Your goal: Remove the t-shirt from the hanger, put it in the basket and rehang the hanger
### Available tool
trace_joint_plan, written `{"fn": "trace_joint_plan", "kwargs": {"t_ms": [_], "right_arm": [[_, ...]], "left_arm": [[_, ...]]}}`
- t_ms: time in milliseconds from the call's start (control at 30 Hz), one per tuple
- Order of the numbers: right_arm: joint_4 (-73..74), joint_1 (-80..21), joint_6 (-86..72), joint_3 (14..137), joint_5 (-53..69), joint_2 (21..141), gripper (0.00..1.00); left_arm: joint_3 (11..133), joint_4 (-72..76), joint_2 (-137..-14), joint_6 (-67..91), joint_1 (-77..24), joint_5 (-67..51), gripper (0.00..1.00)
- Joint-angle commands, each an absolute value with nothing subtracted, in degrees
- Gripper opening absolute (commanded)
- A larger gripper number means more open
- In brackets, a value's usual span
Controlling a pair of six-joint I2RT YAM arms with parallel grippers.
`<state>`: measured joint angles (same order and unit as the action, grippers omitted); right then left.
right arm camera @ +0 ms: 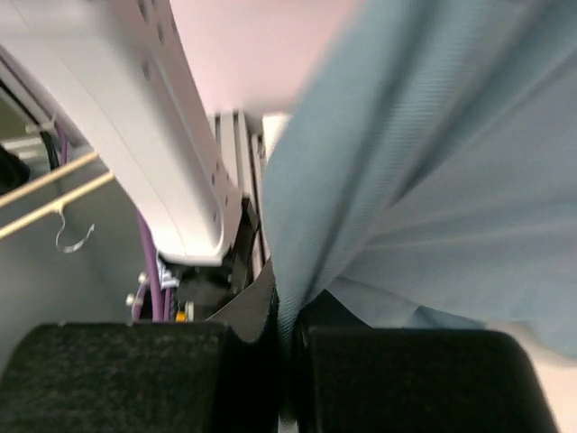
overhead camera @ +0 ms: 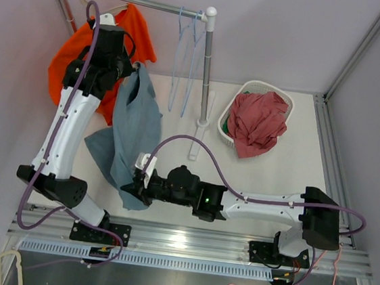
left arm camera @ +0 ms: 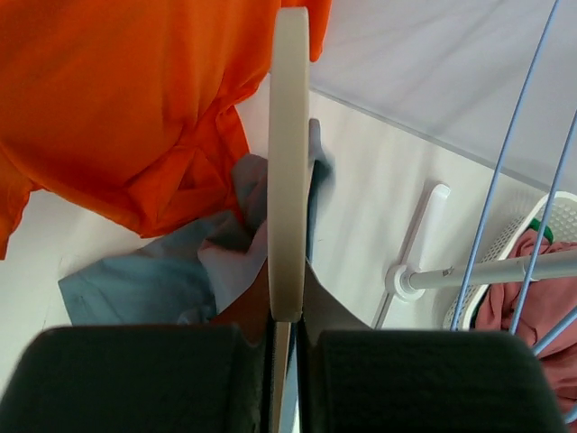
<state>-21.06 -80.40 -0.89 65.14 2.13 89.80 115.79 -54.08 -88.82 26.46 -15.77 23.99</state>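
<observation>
A blue-grey t-shirt (overhead camera: 136, 120) hangs in a long drape from up by the rack down to the table's near left. In the left wrist view a cream hanger (left arm camera: 288, 162) stands edge-on, and my left gripper (left arm camera: 287, 329) is shut on its lower end, with the t-shirt (left arm camera: 144, 280) bunched below it. From above, the left gripper (overhead camera: 132, 68) sits at the shirt's top. My right gripper (overhead camera: 134, 190) is shut on the shirt's lower part; in the right wrist view a fold of the cloth (right arm camera: 424, 180) runs down between the right gripper's (right arm camera: 287, 311) pads.
An orange garment (overhead camera: 130, 34) hangs on the rack's rail (overhead camera: 143, 3) behind the left arm. Blue wire hangers (overhead camera: 185, 60) hang beside the upright post (overhead camera: 206, 69). A white basket (overhead camera: 250, 89) with red cloth stands at the back right. Loose hangers lie below the table's near edge.
</observation>
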Motion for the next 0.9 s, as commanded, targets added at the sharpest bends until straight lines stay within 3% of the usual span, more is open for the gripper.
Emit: {"fn": "trace_joint_plan", "kwargs": {"t_ms": [0,167,267,400,500,633,733,833,867], "right_arm": [[-17.6,-84.3,-3.8,61.4,8.1,92.5,0.00],[-12.6,-87.4,-1.4,63.5,11.4,92.4,0.00],[-7.8,-88.7,1.7,67.8,4.2,90.4,0.00],[-2.3,-88.3,6.6,72.8,5.4,87.6,0.00],[4.2,-89.0,6.2,73.4,5.7,90.3,0.00],[-1.5,-86.4,0.6,65.8,0.1,90.9,0.00],[-4.5,-82.1,-2.9,63.1,-4.6,88.3,0.00],[-1.7,-78.7,-4.1,64.8,-10.1,88.5,0.00],[-0.9,-76.1,-4.3,65.4,-12.1,88.9,0.00]], "left_arm": [[121.7,-46.9,-87.4,25.4,-14.3,23.8,0.01],[128.4,-50.4,-92.1,23.2,-14.3,26.6,0.01],[126.2,-49.4,-91.1,24.9,-14.3,25.8,0.01],[117.3,-44.6,-88.6,24.5,-14.2,24.8,0.01],[125.4,-50.0,-92.8,23.9,-13.3,24.1,0.01],[132.5,-54.3,-92.2,24.2,-13.0,17.7,0.01],[127.3,-56.2,-84.8,24.8,-14.7,13.5,0.01],[115.9,-55.5,-72.8,24.5,-16.3,8.1,0.01],[107.0,-54.6,-69.5,24.5,-17.0,6.3,0.01]]}}
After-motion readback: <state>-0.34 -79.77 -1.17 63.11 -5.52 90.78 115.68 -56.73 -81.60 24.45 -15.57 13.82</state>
